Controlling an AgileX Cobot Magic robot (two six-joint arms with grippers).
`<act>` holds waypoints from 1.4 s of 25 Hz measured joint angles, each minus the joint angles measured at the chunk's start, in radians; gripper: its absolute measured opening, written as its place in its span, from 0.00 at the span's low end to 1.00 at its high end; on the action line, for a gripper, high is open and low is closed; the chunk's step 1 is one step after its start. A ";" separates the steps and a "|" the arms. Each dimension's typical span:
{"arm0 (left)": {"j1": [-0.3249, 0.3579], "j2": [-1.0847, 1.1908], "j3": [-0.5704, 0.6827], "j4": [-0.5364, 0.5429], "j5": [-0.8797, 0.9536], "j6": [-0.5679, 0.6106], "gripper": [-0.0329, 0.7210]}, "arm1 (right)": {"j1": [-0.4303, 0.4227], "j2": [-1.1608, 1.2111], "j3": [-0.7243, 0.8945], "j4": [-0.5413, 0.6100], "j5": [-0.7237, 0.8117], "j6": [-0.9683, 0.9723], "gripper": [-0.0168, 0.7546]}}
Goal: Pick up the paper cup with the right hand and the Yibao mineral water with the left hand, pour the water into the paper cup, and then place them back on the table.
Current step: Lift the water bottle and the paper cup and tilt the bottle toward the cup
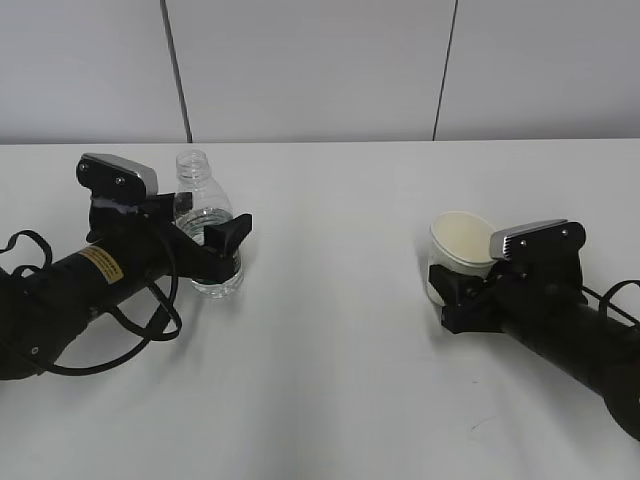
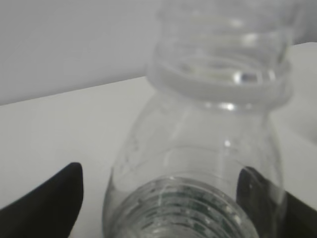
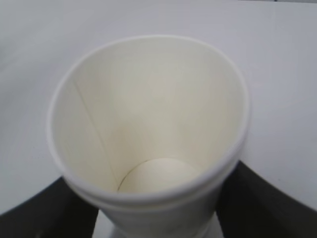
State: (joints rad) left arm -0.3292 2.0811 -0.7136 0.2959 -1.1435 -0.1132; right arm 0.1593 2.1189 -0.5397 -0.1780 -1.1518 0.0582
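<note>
The Yibao mineral water (image 1: 207,225), a clear capless bottle holding some water, stands upright on the table (image 1: 330,330) at the left. My left gripper (image 1: 215,250) is open around its lower body, one black finger (image 1: 228,232) across its front. In the left wrist view the bottle (image 2: 208,148) fills the space between the fingertips (image 2: 54,198). At the right, the paper cup (image 1: 460,240) sits between the jaws of my right gripper (image 1: 452,290), which is shut on its lower wall. From the right wrist the cup (image 3: 148,119) looks dry inside, with a finger (image 3: 262,203) on each side.
A plain grey panelled wall (image 1: 320,70) rises behind the table's far edge. Bare white tabletop lies between the two arms and in front of them. A black cable (image 1: 150,330) loops off the left arm onto the table.
</note>
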 joint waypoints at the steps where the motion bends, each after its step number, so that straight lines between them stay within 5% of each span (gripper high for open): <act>1: 0.000 0.000 0.000 0.000 0.000 0.000 0.81 | 0.000 0.000 -0.002 -0.008 0.000 0.000 0.68; 11: -0.001 0.000 0.000 0.012 0.000 -0.001 0.57 | 0.000 0.000 -0.016 -0.152 0.000 0.012 0.68; 23: -0.001 -0.008 0.000 0.090 0.009 -0.001 0.56 | 0.000 0.000 -0.050 -0.382 0.000 0.072 0.68; 35: -0.001 -0.158 0.000 0.193 0.250 0.003 0.55 | 0.000 0.002 -0.105 -0.566 0.000 0.187 0.68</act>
State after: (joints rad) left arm -0.3300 1.9230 -0.7136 0.4890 -0.8939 -0.1103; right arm 0.1593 2.1211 -0.6450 -0.7436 -1.1518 0.2450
